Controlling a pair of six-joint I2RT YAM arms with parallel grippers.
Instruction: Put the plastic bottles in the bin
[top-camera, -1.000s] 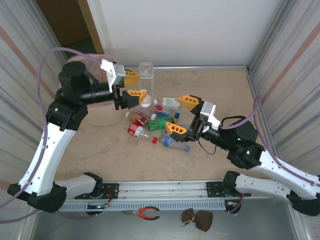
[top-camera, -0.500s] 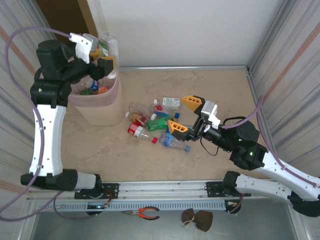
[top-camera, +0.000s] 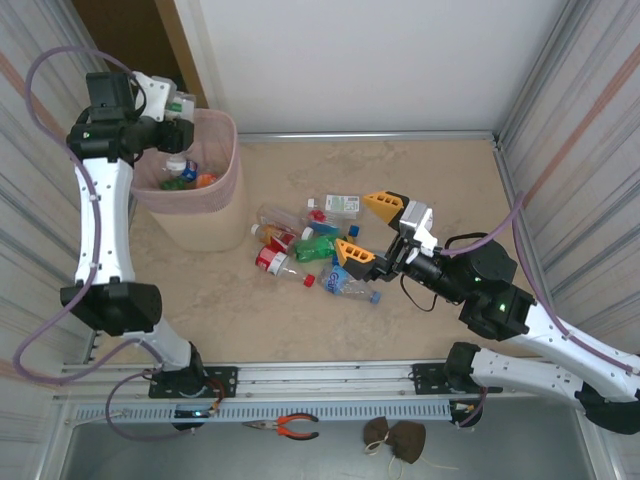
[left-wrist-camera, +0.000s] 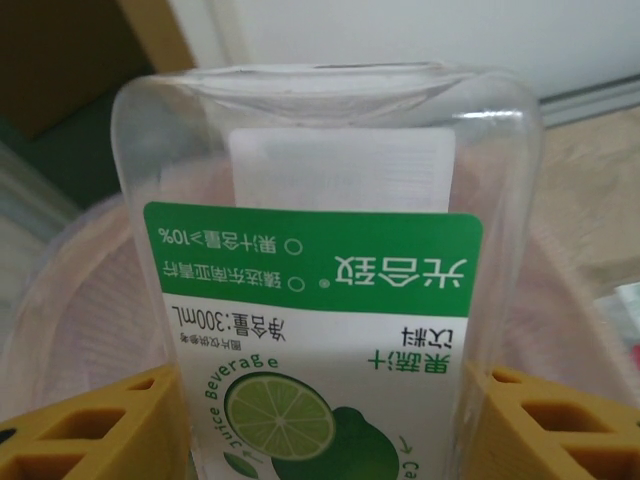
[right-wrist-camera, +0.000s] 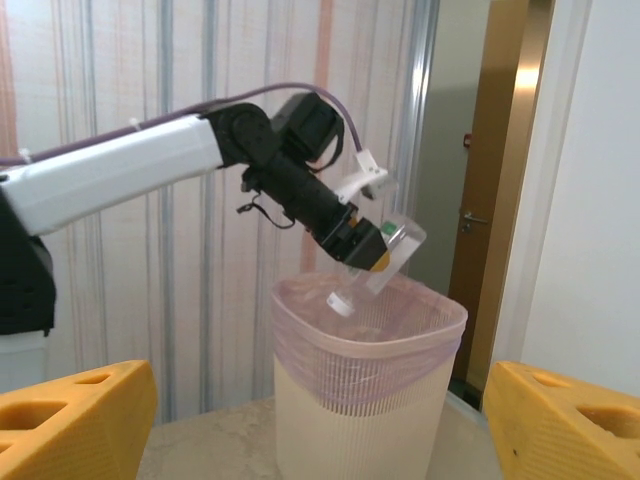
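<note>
The left fingers (left-wrist-camera: 90, 430) clamp a clear lime-label bottle (left-wrist-camera: 320, 250), tilted cap-down above the pink bin (top-camera: 225, 180) at far left. The right fingers (top-camera: 383, 204) gape wide and empty by the loose bottles (top-camera: 300, 245) on the bench (top-camera: 450, 180).

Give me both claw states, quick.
Left claw: shut on the lime-label clear bottle, above the bin.
Right claw: open, empty.
</note>
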